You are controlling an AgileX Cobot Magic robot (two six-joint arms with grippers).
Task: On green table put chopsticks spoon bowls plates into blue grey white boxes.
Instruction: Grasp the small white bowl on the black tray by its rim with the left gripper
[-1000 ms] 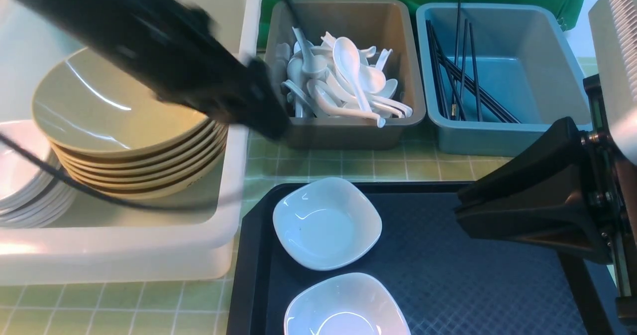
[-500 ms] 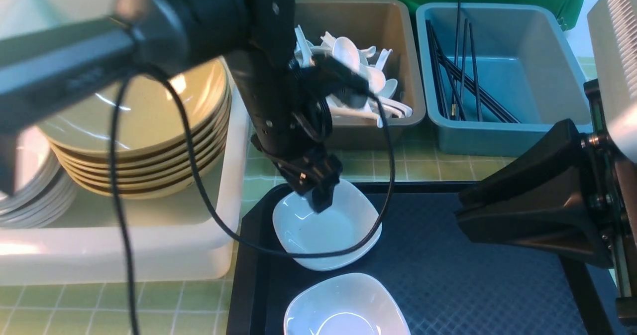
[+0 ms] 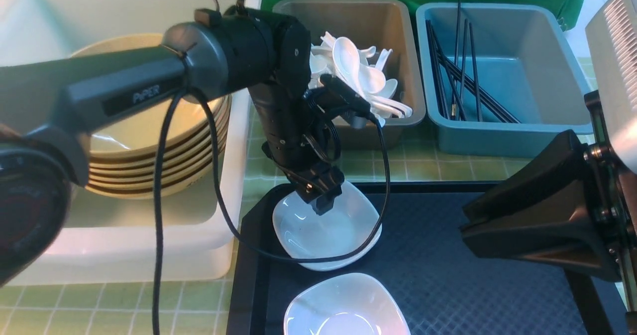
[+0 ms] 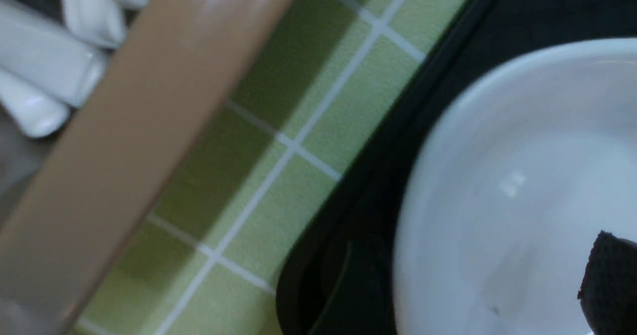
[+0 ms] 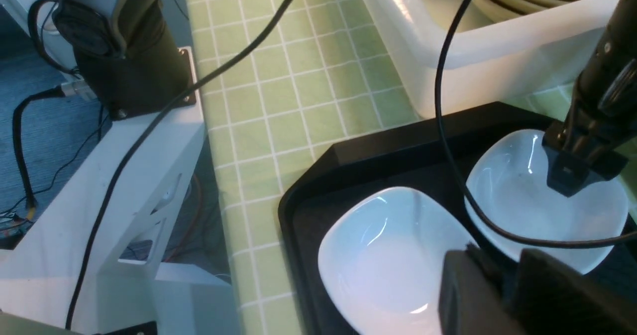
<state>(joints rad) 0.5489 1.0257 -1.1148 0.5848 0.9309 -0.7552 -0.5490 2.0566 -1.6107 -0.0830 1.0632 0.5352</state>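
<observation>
On the left, the bowls [image 3: 119, 138] sit piled in the white box [image 3: 234, 141]. A second ago the left arm [image 3: 234, 56] was up over that box. Now it has come down to the far plate [image 3: 318, 235] on the tray [image 3: 448, 275]. Its jaws are spread, with one finger [image 4: 609, 280] inside the plate. The plate is not lifted yet. I think it grabs this plate next, for the white box. The near plate [image 3: 343, 305] waits. The spoons [image 3: 358, 71] fill the grey box [image 3: 398, 26]. The chopsticks [image 3: 468, 76] lie in the blue box [image 3: 537, 51]. The right arm [image 3: 537, 220] has barely moved. I cannot tell if its jaws are spread or pressed together.
</observation>
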